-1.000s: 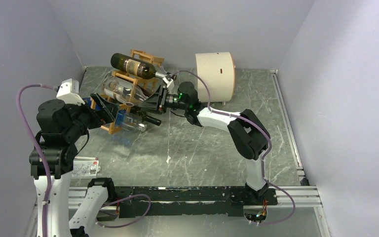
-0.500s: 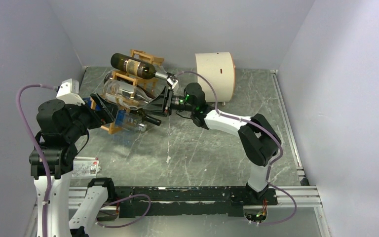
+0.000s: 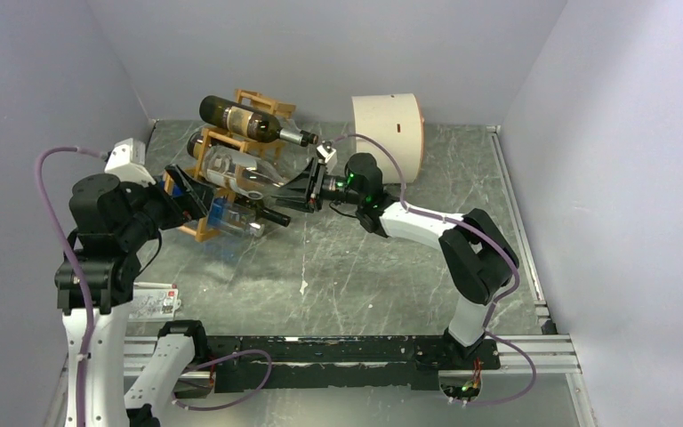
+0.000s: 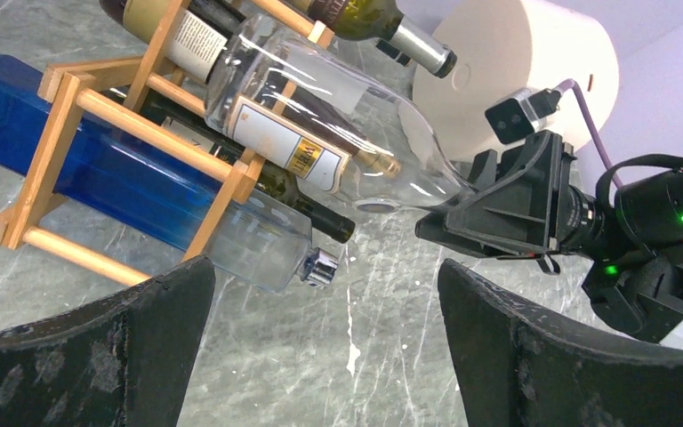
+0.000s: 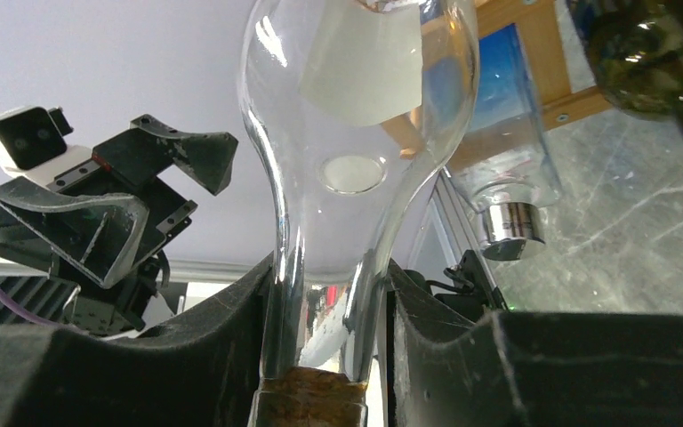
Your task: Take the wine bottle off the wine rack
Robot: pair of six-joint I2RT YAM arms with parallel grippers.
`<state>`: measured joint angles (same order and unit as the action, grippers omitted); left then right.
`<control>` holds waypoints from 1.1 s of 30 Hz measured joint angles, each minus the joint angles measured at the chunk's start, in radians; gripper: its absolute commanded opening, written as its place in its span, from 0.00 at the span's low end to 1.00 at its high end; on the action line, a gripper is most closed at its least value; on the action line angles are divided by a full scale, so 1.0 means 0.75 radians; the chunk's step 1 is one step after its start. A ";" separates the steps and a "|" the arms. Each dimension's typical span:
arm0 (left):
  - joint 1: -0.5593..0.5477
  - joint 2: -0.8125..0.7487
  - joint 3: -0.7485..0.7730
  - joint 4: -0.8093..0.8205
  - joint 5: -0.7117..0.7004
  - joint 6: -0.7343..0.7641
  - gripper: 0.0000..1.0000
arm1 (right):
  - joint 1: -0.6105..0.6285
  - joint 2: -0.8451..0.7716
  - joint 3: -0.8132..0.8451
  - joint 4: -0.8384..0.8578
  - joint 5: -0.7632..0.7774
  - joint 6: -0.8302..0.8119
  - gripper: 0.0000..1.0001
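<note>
The wine rack (image 3: 197,233) is an orange-brown stick frame at the back left, also in the left wrist view (image 4: 142,133). A clear glass wine bottle (image 3: 234,167) with a white label lies slanted in a middle cell, its neck pointing right. My right gripper (image 3: 296,189) is shut on that neck (image 5: 329,267), a finger pressing each side. A dark bottle (image 3: 245,118) rests on the top cell and a blue bottle (image 3: 231,216) in the bottom one. My left gripper (image 3: 194,191) stands open beside the rack's left front, nothing between its fingers (image 4: 325,356).
A cream cylindrical drum (image 3: 387,138) stands at the back, right of the rack. A small printed card (image 3: 153,302) lies near the left arm's base. A metal rail (image 3: 516,222) runs along the table's right edge.
My right arm has drawn back to the right, and the clear bottle has slid partly out of its cell with it. The left arm has barely shifted.
</note>
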<state>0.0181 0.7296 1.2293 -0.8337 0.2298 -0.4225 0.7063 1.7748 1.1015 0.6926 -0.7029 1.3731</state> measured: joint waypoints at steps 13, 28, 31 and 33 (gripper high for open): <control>0.069 0.483 0.033 0.193 0.152 0.040 0.99 | -0.033 0.000 -0.043 0.041 -0.022 0.040 0.00; 0.159 0.723 0.067 0.444 0.456 0.039 0.99 | -0.044 -0.001 -0.043 0.057 -0.084 0.044 0.00; 0.160 0.723 0.067 0.480 0.540 0.035 0.95 | -0.045 -0.004 -0.043 0.052 -0.095 0.043 0.00; 0.166 0.723 0.064 0.501 0.591 0.029 0.96 | -0.047 -0.019 -0.043 0.038 -0.104 0.033 0.00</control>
<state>0.1425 1.2720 1.2770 -0.4580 0.6731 -0.4007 0.6712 1.7607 1.0691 0.7212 -0.7811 1.3979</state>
